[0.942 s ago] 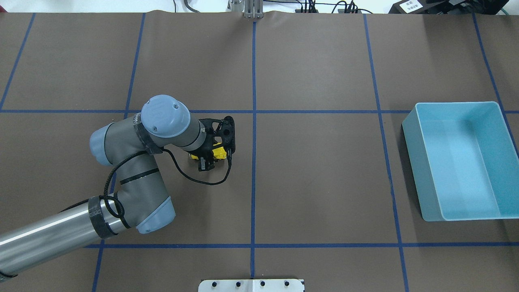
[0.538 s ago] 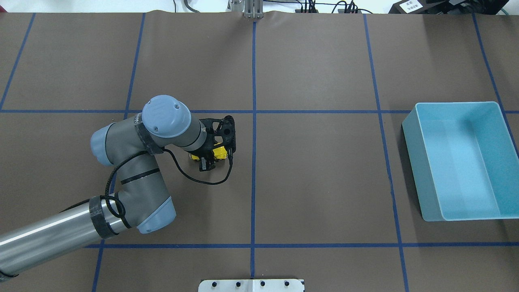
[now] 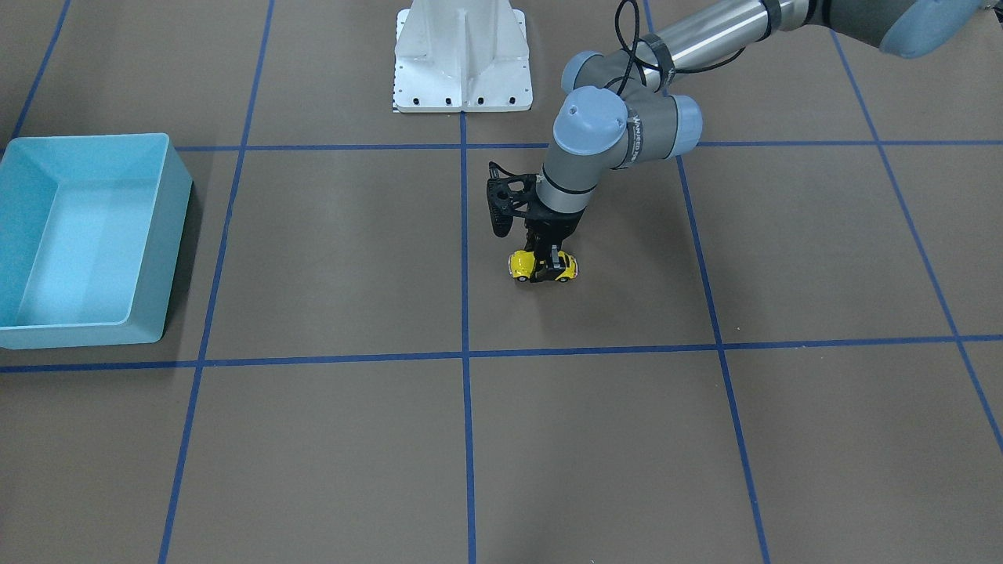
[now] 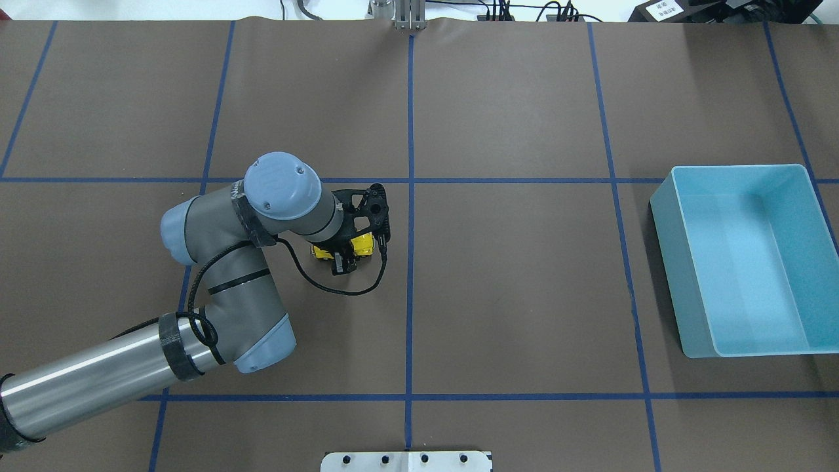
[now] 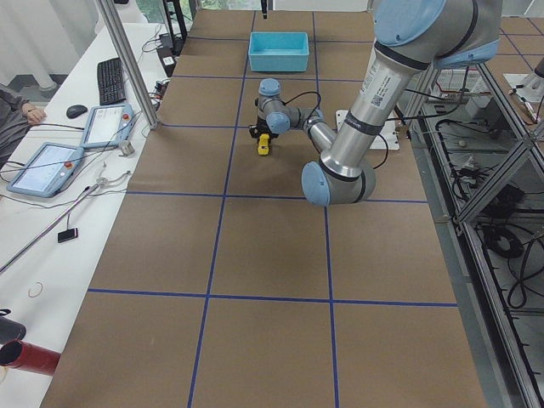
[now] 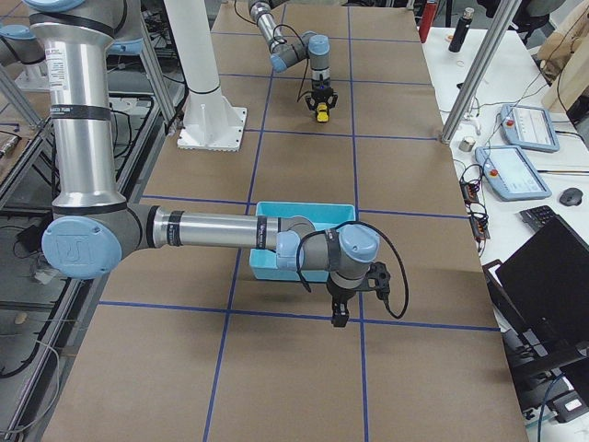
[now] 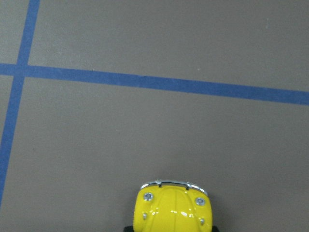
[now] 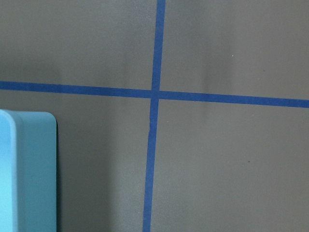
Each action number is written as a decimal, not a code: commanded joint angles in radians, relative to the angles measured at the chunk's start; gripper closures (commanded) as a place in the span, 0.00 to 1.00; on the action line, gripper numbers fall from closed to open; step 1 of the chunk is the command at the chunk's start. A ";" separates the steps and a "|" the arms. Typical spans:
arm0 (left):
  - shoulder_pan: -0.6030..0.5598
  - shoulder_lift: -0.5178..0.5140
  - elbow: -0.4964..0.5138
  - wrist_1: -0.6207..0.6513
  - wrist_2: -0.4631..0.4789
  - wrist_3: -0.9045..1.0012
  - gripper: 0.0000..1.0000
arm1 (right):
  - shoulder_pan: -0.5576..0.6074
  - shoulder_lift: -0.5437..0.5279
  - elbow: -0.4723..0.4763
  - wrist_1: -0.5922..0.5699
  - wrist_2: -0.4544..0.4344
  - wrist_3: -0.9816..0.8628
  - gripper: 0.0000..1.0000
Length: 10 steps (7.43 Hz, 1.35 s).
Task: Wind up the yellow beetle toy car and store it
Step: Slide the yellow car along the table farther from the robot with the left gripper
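Observation:
The yellow beetle toy car [image 3: 520,265] stands on the brown table mat left of the middle line; it also shows in the overhead view [image 4: 362,245] and the left wrist view [image 7: 173,208]. My left gripper [image 3: 547,265] points straight down and is shut on the car's body, wheels at the mat; in the overhead view the left gripper [image 4: 341,257] straddles it. The blue bin [image 4: 675,282] stands empty at the far right. My right gripper [image 6: 339,318] hangs next to the bin's near corner [image 8: 26,169]; I cannot tell whether it is open or shut.
The white robot base plate [image 3: 462,55] stands at the table's robot side. Blue tape lines [image 4: 410,196] divide the mat into squares. A desk with tablets and a keyboard [image 5: 110,81] runs along the operators' side.
My left arm has shifted a little to the right in the overhead view, with the yellow car still in the gripper. The bin has not moved.

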 commanded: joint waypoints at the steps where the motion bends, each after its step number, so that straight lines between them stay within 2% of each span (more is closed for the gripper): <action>1: 0.000 0.001 0.008 -0.025 0.000 -0.004 1.00 | 0.000 0.002 0.000 0.000 0.000 0.000 0.00; 4: -0.002 0.027 0.054 -0.170 0.000 -0.008 1.00 | 0.000 0.013 -0.002 -0.002 -0.002 0.000 0.00; 8: -0.014 0.019 0.031 -0.171 -0.026 -0.010 1.00 | 0.000 0.013 -0.002 -0.002 -0.002 0.000 0.00; 10: -0.051 0.027 0.000 -0.163 -0.136 -0.013 1.00 | 0.000 0.014 -0.002 -0.002 -0.002 0.000 0.00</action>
